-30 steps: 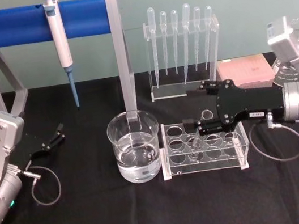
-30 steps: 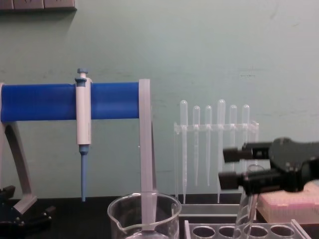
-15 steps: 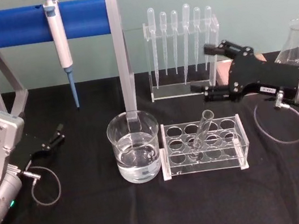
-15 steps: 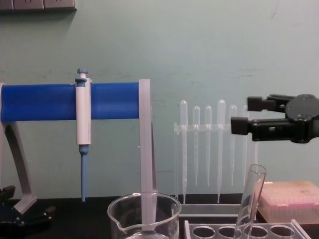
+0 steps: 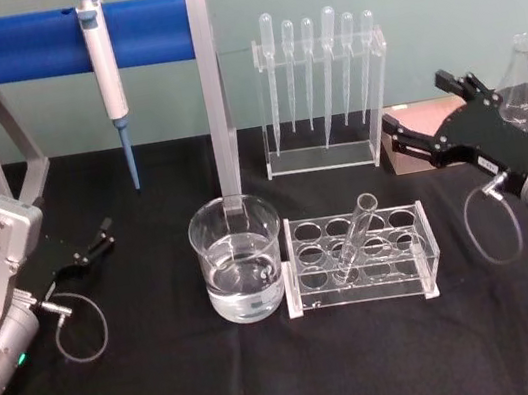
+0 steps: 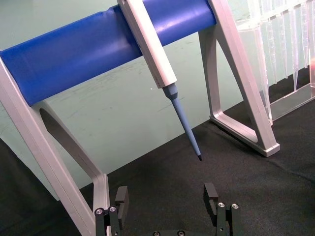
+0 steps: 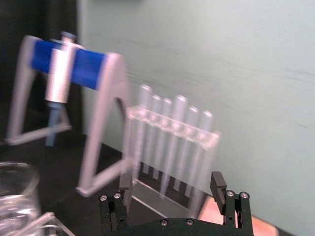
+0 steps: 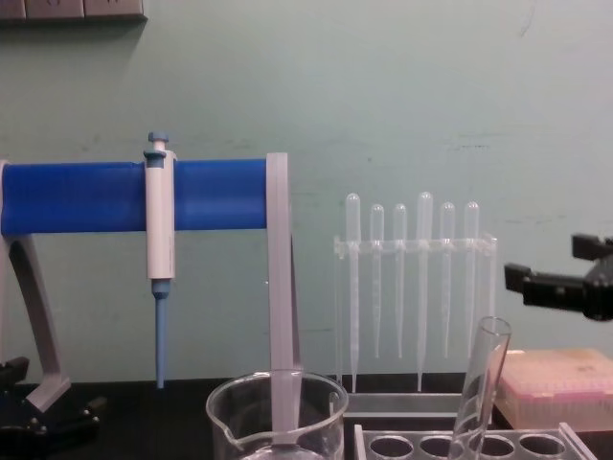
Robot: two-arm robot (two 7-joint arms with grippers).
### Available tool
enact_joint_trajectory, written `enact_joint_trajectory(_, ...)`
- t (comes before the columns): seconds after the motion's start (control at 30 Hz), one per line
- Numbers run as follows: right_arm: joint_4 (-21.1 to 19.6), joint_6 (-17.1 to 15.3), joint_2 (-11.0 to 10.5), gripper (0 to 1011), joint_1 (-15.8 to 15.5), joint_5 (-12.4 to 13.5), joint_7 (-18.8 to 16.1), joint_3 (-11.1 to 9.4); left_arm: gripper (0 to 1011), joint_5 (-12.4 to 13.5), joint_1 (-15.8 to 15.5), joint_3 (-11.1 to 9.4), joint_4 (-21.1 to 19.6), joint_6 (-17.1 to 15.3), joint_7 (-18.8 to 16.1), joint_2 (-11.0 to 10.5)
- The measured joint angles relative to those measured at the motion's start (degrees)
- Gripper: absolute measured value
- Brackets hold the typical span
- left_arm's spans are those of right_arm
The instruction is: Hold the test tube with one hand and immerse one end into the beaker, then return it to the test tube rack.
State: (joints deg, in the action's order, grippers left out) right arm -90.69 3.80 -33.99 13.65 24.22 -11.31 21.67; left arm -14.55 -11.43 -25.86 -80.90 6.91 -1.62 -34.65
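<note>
The test tube point(image 5: 358, 235) leans tilted in a hole of the tube rack point(image 5: 404, 275), with its open rim up; its upper part also rises at the bottom of the chest view point(image 8: 482, 381). The beaker point(image 5: 239, 261) holds clear liquid and stands just left of the rack, and its rim point(image 8: 277, 402) is seen from the chest camera. My right gripper point(image 5: 419, 109) hovers open and empty, above and to the right of the rack, apart from the tube, and shows at the chest view's right edge point(image 8: 548, 264). My left gripper point(image 5: 102, 235) rests open at the far left.
A blue-barred stand point(image 5: 65, 40) carries a white-and-blue pipettor point(image 5: 106, 77) behind the beaker. A clear stand with several plastic pipettes point(image 5: 322, 86) is behind the rack. A pink box point(image 8: 560, 383) and a glass flask point(image 5: 518, 79) sit at the back right.
My right gripper, which was down at the tube a second ago, has let go, risen and drawn back to the right. The tube stays leaning in the rack. The left arm is still.
</note>
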Motion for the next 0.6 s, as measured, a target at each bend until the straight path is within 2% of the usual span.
enact_joint_trajectory(0.03,0.42,0.03,1.17,1002,-0.79,-1.21,2.55,-0.22,1000,0.00,0.00,0.00,0.00,0.00,0.00,0.00)
enact_joint_trajectory(0.07,0.42,0.03,1.17,1002,-0.79,-1.21,2.55,-0.22,1000,0.00,0.00,0.00,0.00,0.00,0.00,0.00)
enact_joint_trajectory(0.1,0.94,0.16,2.27,1002,-1.38,-2.18,4.47,-0.33,1000,0.00,0.00,0.00,0.00,0.00,0.00,0.00)
enact_joint_trajectory(0.2,2.06,0.58,4.07,1002,-2.21,-3.14,6.48,-0.46,1000,0.00,0.00,0.00,0.00,0.00,0.00,0.00)
enact_joint_trajectory(0.33,3.43,1.77,5.45,1002,-2.68,-3.83,6.97,-0.61,1000,0.00,0.00,0.00,0.00,0.00,0.00,0.00)
enact_joint_trajectory(0.6,4.25,2.78,6.02,1002,-3.06,-4.96,6.38,-0.94,1000,0.00,0.00,0.00,0.00,0.00,0.00,0.00)
